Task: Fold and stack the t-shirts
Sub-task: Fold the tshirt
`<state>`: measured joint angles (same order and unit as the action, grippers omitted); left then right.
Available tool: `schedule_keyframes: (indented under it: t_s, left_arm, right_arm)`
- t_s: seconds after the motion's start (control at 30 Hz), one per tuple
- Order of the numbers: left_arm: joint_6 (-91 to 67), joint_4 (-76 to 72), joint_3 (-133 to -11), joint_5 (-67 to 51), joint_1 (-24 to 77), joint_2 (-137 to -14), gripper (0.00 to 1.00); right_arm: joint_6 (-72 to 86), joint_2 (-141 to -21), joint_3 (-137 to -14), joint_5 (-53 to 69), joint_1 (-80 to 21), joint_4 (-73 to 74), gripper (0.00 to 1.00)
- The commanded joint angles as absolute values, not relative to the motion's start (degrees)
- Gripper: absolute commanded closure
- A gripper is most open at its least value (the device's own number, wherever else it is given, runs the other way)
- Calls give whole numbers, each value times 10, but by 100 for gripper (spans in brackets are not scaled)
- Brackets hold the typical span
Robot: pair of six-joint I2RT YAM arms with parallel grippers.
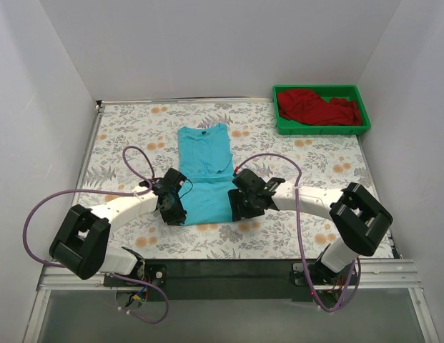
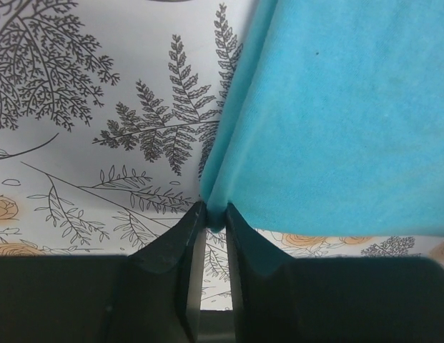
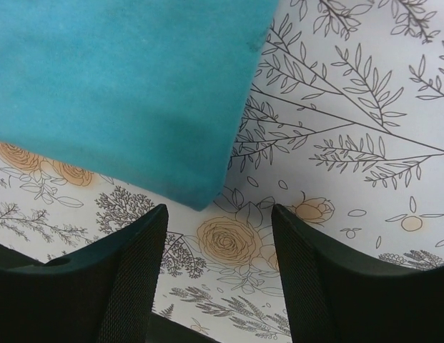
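While the limp, thin turquoise t-shirt (image 1: 205, 171) lies flat, nearer and left of the green tray (image 1: 320, 129), left gripper (image 2: 213, 214) pinches one hem corner, right gripper (image 3: 219, 214) spread over the other: sensible holds, I'd judge.

I've got two matching arms up, left arm (image 1: 118, 207) and right arm (image 1: 314, 194), white tube links between chunky black joint blocks (image 1: 80, 239). A lilac-purple cable (image 1: 26, 225) loops loose along each, and I can see thin coloured wires (image 1: 139, 296) bunched at the bases. On the wrist views, left gripper (image 2: 213, 211) and right gripper (image 3: 218, 214) show matte black fingers (image 3: 129, 279), with fine mesh texture on the right pair.
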<state>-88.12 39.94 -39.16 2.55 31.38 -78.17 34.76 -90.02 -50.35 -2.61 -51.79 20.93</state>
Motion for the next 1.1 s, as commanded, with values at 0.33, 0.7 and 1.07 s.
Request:
schedule_keyframes:
  t_s: [0.33,0.7,1.07]
  left_arm:
    - [-875,388,-375,11,323,-795,94]
    - [-873,390,-379,4,323,-790,96]
    - [-877,400,-380,7,322,-776,100]
  right_arm:
    - [363,-940,-533,-43,-536,214,57]
    - [360,-996,-559,-57,-549,270,59]
    - [359,-1000,-537,-61,-553,301,70]
